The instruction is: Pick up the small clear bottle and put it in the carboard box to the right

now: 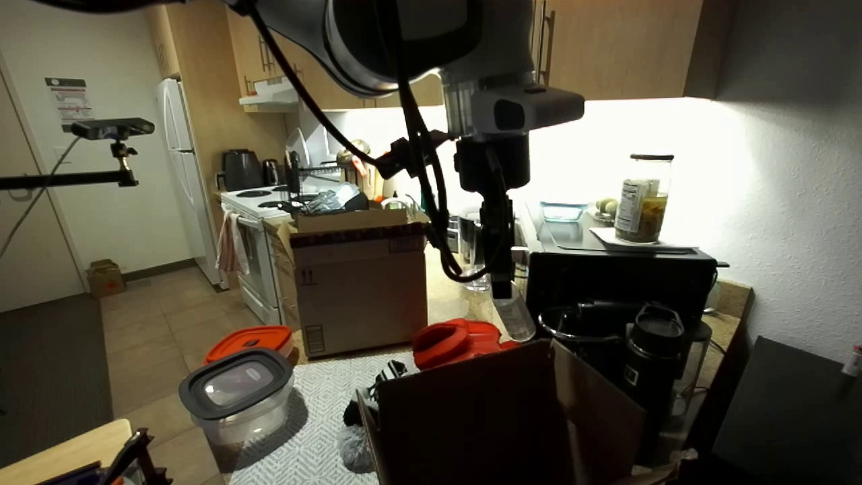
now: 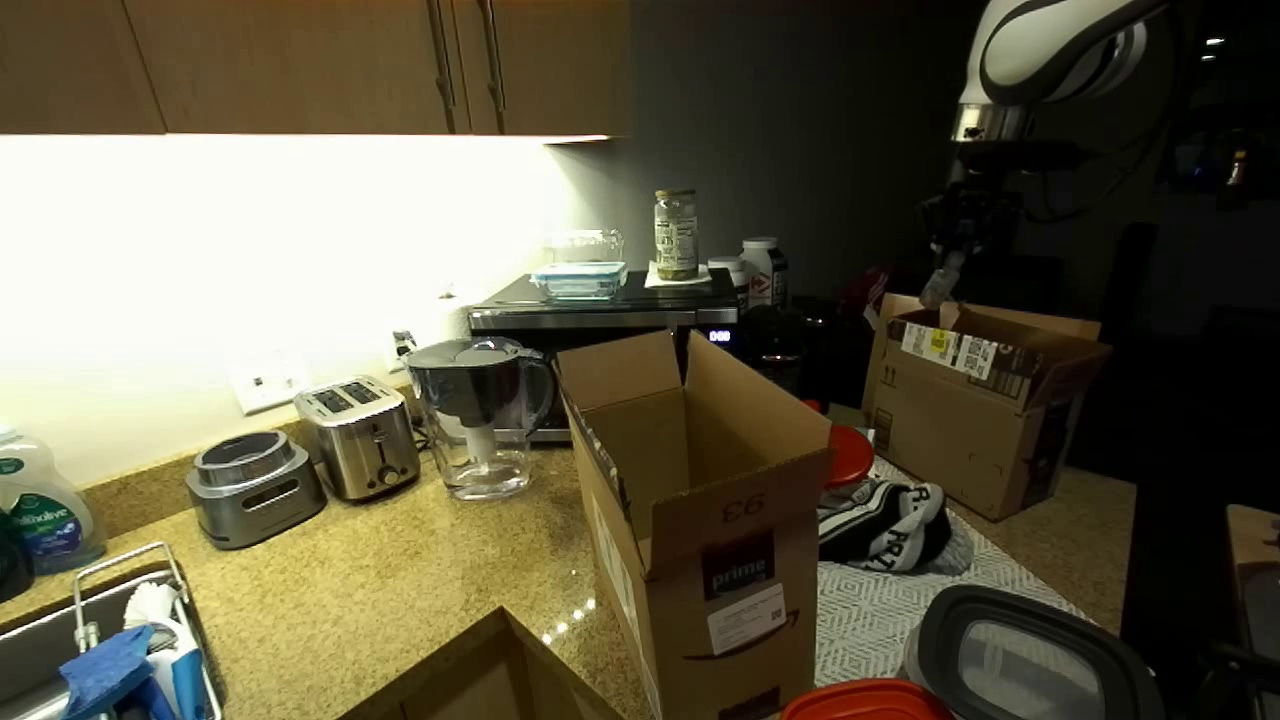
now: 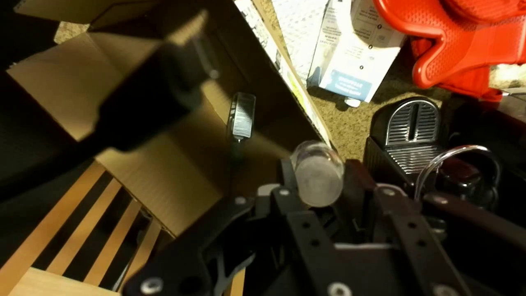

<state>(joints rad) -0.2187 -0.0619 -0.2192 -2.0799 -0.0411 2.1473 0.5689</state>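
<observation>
My gripper is shut on a small clear bottle and holds it tilted in the air. In the wrist view, the bottle sits between the two fingers, its round frosted end towards the camera. An open cardboard box is below; it also shows in an exterior view, with the bottle near its rim. In the wrist view, the box opens to the left of the bottle, which overlaps its edge. A small clear container with a pale label lies inside the box.
Another open cardboard box stands on the counter, also in an exterior view. Beside the near box are a black coffee machine, red mitts and a white carton. A lidded container stands on the mat.
</observation>
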